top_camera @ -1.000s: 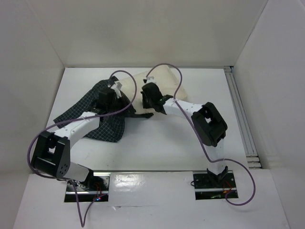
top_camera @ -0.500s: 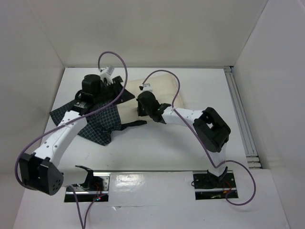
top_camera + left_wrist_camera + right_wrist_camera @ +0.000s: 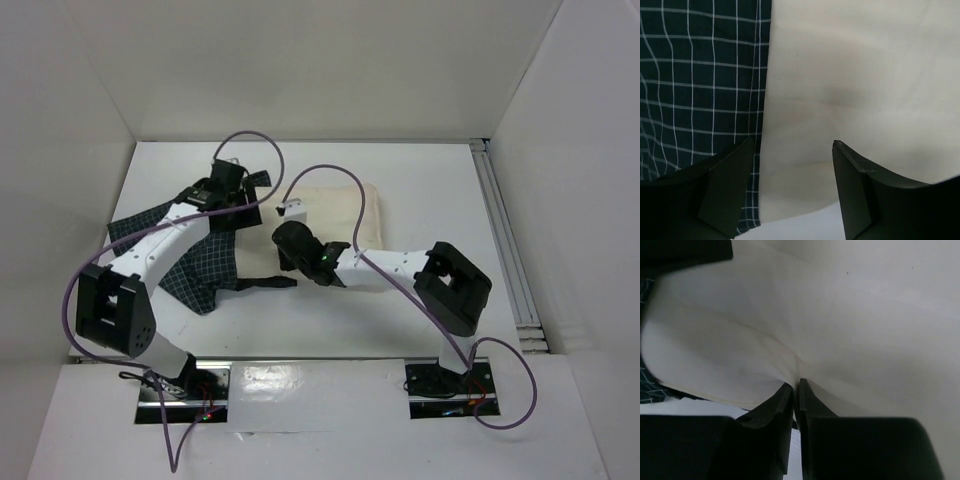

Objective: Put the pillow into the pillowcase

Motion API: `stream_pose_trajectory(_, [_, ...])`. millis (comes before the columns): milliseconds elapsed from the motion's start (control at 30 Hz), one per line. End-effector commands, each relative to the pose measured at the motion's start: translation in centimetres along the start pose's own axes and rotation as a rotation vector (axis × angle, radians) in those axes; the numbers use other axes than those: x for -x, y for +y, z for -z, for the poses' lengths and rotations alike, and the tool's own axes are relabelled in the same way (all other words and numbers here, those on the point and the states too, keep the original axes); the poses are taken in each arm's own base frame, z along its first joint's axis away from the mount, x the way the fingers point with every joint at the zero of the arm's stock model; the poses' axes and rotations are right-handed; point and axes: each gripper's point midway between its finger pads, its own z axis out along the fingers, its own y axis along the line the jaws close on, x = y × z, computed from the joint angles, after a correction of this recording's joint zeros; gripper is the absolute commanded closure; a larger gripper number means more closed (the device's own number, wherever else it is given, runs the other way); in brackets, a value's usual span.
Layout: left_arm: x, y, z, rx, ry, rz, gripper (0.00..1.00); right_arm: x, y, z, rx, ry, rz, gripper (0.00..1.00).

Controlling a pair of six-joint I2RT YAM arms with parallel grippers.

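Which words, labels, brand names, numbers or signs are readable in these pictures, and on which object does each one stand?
No text can be read in any view.
The pillow is plain cream, with no print.
The pillowcase carries only a white grid pattern, no letters.
A small white block at the wrist of the right arm is too small to show any print.

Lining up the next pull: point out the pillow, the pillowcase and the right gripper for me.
pillow (image 3: 325,205), top external view, bare cream top surface.
pillowcase (image 3: 205,275), top external view, checked fabric near its front edge.
right gripper (image 3: 796,385), right wrist view, between the jaws' tips pinching the pillow.
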Motion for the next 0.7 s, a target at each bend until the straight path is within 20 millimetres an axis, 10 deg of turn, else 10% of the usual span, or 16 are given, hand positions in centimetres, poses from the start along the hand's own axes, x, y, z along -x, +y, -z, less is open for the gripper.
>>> stream_pose_trajectory(0, [1.3,1.9,1.8,0.215,-0.101,-0.031,0.23,2.8,0.9,0.3,-0.023,-0.077,-0.053,0.83])
stream_pose_trajectory(100, [1.2,2.8,1.9,0.264,-0.126,-0.023,0.24,2.6,0.9,0.1,-0.028,-0.069,-0.048,0.59])
stream_pose_trajectory(367, [-0.4,6.0,0.7,0.447,-0.095,-0.024,0.30,2.4,0.0,0.5,-0.057,-0.077,-0.037,0.49])
stream_pose_trajectory(500, [-0.8,5.9,-0.2,0.453,-0.069,-0.033,0.35,3.8,-0.4,1.8,-0.074,-0.105,-0.044,0.25])
stream_pose_trajectory(667, [-0.7,5.3,-0.6,0.424,-0.059,-0.035,0.45,5.2,-5.0,4.4,-0.210,-0.149,-0.052,0.05])
